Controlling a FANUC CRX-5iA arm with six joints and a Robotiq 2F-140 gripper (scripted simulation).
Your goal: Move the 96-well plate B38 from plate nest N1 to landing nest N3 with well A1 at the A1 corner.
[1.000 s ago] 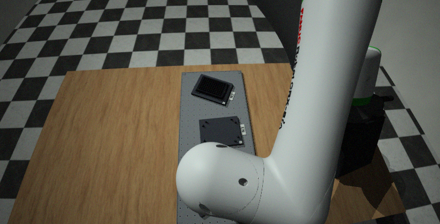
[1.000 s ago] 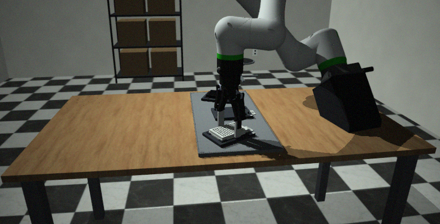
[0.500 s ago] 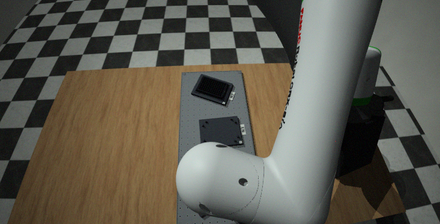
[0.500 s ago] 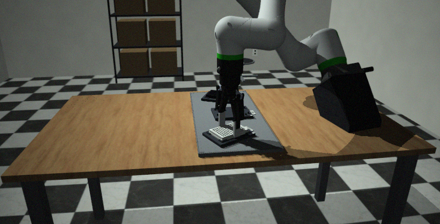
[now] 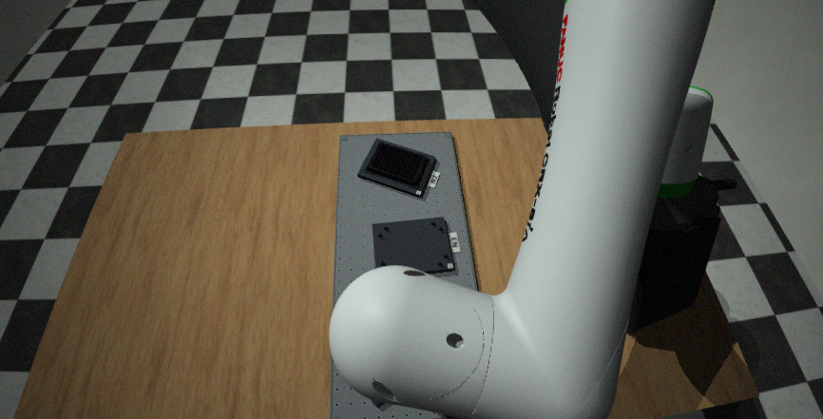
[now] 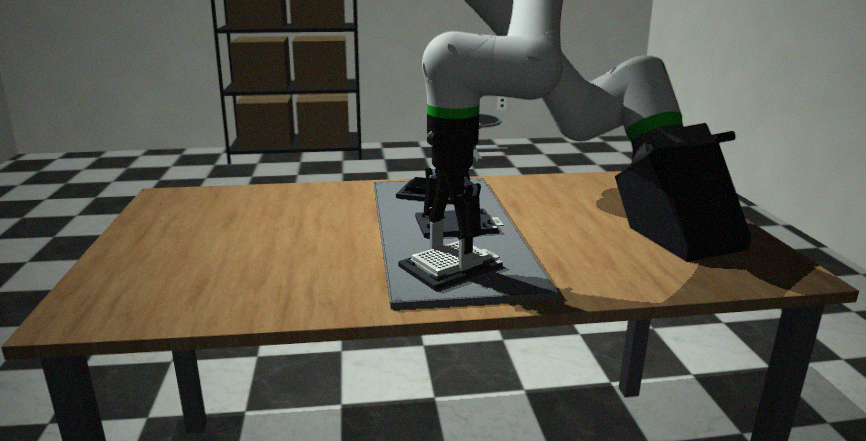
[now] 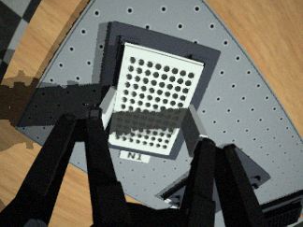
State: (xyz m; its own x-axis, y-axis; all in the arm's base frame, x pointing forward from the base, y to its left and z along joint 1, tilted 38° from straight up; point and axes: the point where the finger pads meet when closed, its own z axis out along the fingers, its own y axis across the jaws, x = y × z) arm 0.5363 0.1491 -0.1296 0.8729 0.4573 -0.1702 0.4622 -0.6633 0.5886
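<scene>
The white 96-well plate B38 [image 7: 155, 98] [image 6: 449, 269] sits in the dark plate nest N1 at the near end of the grey deck, with the N1 label [image 7: 136, 157] just in front of it. My gripper [image 7: 150, 105] stands straight over it, one finger on each long side, shut on the plate. The plate still rests low in the nest. The landing nest N3 [image 5: 413, 243] is a dark square with corner locators in the middle of the deck, with nothing on it. The black plate B83 [image 5: 397, 165] lies on nest N2 at the far end. The arm hides N1 in the top view.
The grey perforated deck lies on the wooden table. The arm's black base block [image 6: 681, 192] stands at the table's right. A shelf with cardboard boxes [image 6: 284, 49] stands behind the table.
</scene>
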